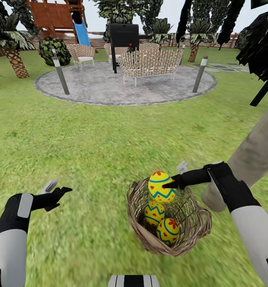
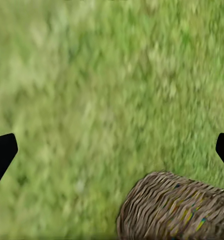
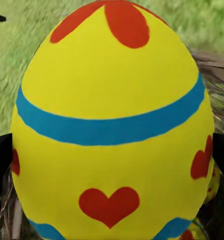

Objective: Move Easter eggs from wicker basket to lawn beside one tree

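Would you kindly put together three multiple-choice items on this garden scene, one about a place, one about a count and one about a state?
1. Where does the basket stand?
A. on the lawn
B. on the patio
C. on a bench

2. How many eggs sit low inside the basket?
A. none
B. two
C. five

3. What is the right claw doing?
A. hanging open over bare grass
B. gripping the basket's rim
C. closed on the top egg

Answers:
1 A: grass of the lawn surrounds the basket, and the patio lies far behind.
2 B: two eggs lie inside, below the raised top egg.
3 C: the right wrist view shows a finger pressed to each side of that egg.
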Available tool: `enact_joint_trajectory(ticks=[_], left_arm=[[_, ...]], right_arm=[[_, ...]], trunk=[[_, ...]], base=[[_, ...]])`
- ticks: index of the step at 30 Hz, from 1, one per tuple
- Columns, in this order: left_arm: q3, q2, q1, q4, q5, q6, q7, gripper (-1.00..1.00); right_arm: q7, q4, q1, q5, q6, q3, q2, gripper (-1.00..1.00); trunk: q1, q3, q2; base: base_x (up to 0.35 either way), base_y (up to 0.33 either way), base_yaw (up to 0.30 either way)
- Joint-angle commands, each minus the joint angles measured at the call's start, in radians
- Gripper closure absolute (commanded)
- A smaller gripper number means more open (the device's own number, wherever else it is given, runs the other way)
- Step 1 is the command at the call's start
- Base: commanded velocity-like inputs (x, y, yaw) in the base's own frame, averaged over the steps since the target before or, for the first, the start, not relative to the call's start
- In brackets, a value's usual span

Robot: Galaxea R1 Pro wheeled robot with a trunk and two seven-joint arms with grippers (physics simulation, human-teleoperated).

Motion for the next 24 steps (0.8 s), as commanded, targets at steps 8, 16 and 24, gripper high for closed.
enact_joint_trajectory(ticks=[8, 16, 24], left_arm=[[-0.001, -0.028, -0.001, -0.001, -0.009, 0.003, -0.006, -1.0], [-0.001, -0.037, -0.001, -0.011, -0.006, 0.006, -0.013, -1.0], [0.0, -0.037, -0.001, -0.012, -0.005, 0.006, -0.014, -1.0]], right_arm=[[0.128, -0.01, 0.01, -0.189, 0.009, -0.191, -0.015, 1.0], [0.223, -0.007, 0.046, -0.22, 0.087, -0.268, -0.008, 1.0], [0.222, -0.007, 0.047, -0.218, 0.088, -0.269, -0.007, 1.0]], trunk=[[-0.024, 0.026, 0.042], [-0.055, 0.051, 0.098], [-0.085, 0.076, 0.154]], base=[[0.0, 0.0, 0.0], [-0.192, 0.0, 0.0], [-0.346, 0.0, 0.0]])
